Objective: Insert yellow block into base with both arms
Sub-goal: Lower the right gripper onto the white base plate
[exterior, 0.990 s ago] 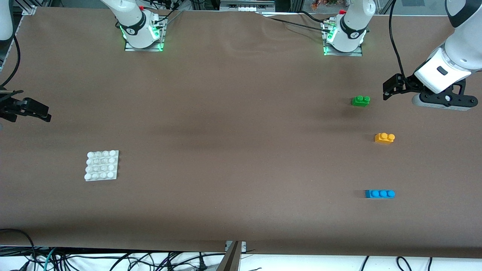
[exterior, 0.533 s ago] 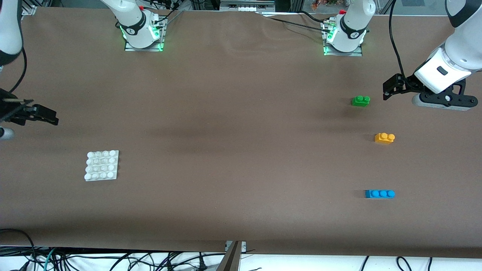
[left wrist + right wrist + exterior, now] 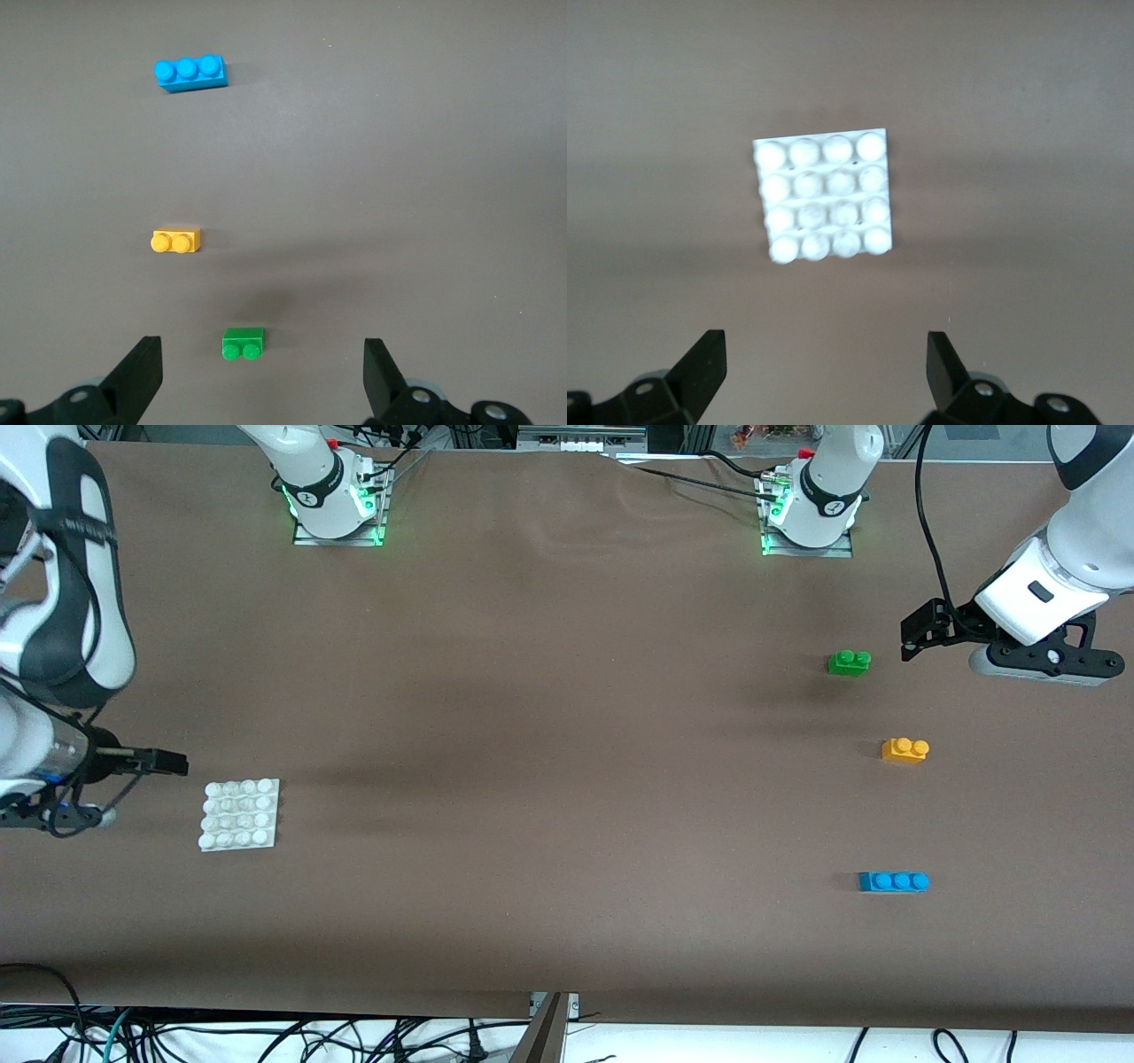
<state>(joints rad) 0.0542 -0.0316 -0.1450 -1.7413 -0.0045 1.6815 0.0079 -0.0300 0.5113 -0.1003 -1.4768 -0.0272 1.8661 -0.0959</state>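
Covering the table [image 3: 567, 717], brown cloth bears 3 bricks and the base [image 3: 239, 815]; both hands gape wide.

White arms [image 3: 1063, 558], grey joints, black cables

left arm: reaching from its base, waiting
left gripper [image 3: 914, 631]: hanging in the air, fingers [image 3: 142, 372] standing wide apart, holding nothing
right gripper [image 3: 168, 763]: moving down, fingers [image 3: 704, 363] spread wide, holding nothing
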